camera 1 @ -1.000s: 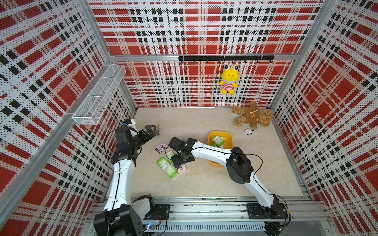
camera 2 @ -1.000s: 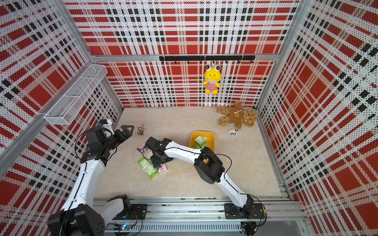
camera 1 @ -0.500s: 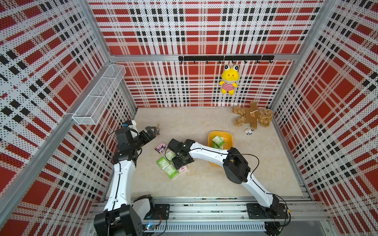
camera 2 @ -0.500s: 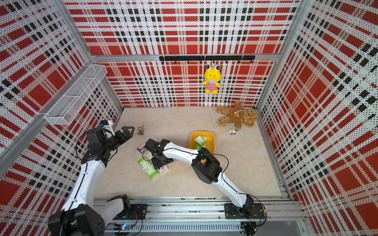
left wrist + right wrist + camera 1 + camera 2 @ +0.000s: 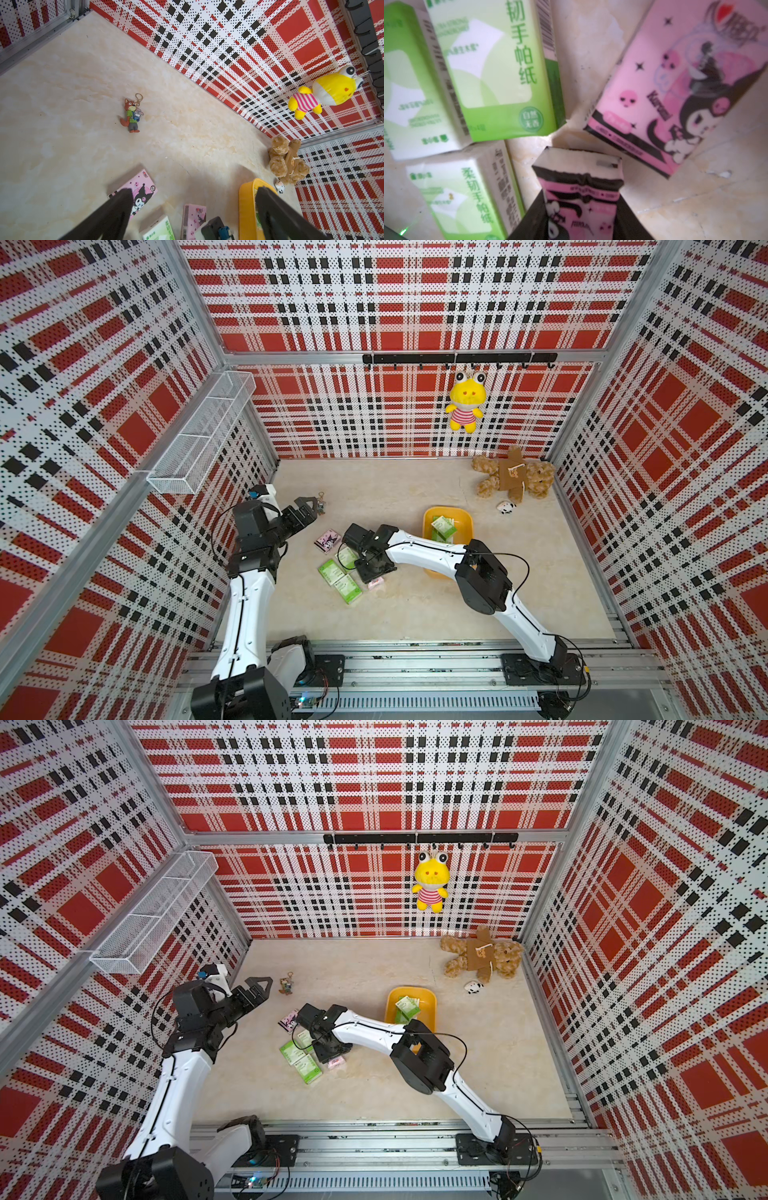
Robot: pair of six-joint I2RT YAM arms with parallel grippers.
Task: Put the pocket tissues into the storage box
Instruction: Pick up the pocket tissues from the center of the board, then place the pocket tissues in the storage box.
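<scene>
The right gripper is clenching one pink pack of the pocket tissues low over the tabletop. Its dark fingers are pressing in from both sides and creasing the wrapper. Just ahead of the gripper a second pink pack is lying flat. Next to that, three green packs are lying crowded together on the tabletop. In both top views the right gripper is pointing down over this cluster. The storage box is sitting well apart from it, beyond the white forearm and partly hidden by it, and is already holding boxed green packs. The left gripper is hanging released above the tabletop, jaws spread wide. A keychain charm is lying farther ahead of it.
</scene>
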